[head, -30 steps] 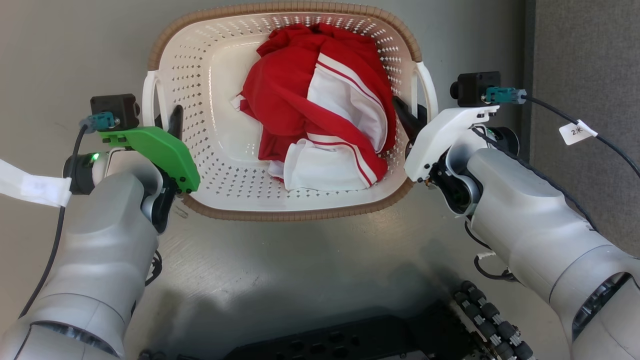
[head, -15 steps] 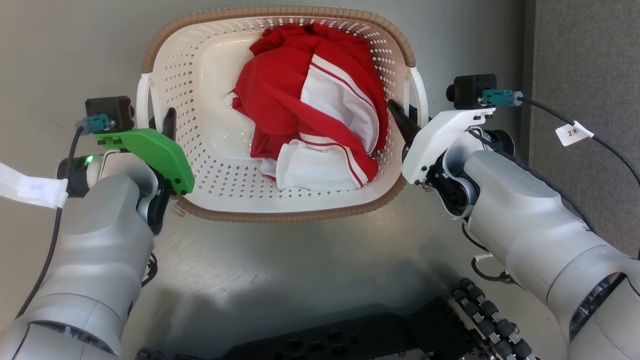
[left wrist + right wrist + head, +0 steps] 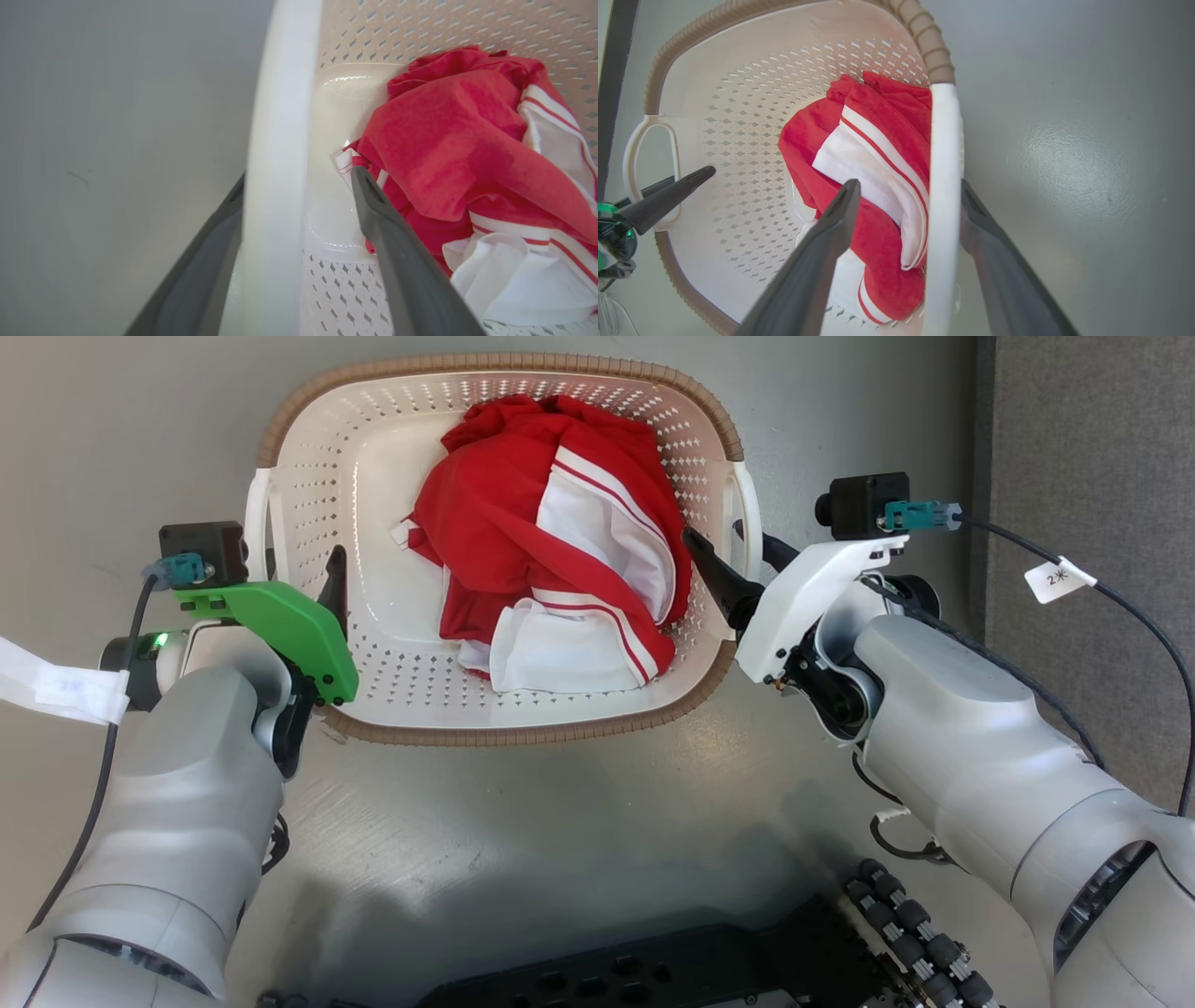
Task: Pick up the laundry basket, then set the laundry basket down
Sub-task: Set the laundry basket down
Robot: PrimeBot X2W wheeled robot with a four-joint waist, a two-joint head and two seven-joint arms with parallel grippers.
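Cream perforated plastic with a brown rim, the laundry basket [image 3: 523, 735] lies between both arms over a grey floor [image 3: 560, 859]; I cannot tell whether it touches that floor. A red and white garment [image 3: 551, 569] is bunched inside it. The left gripper [image 3: 299, 176] is spread astride the white left handle [image 3: 275, 140], one finger inside the basket and one outside. The right gripper [image 3: 909, 183] likewise straddles the right handle [image 3: 943, 163], with a gap at its inner finger, not pinching.
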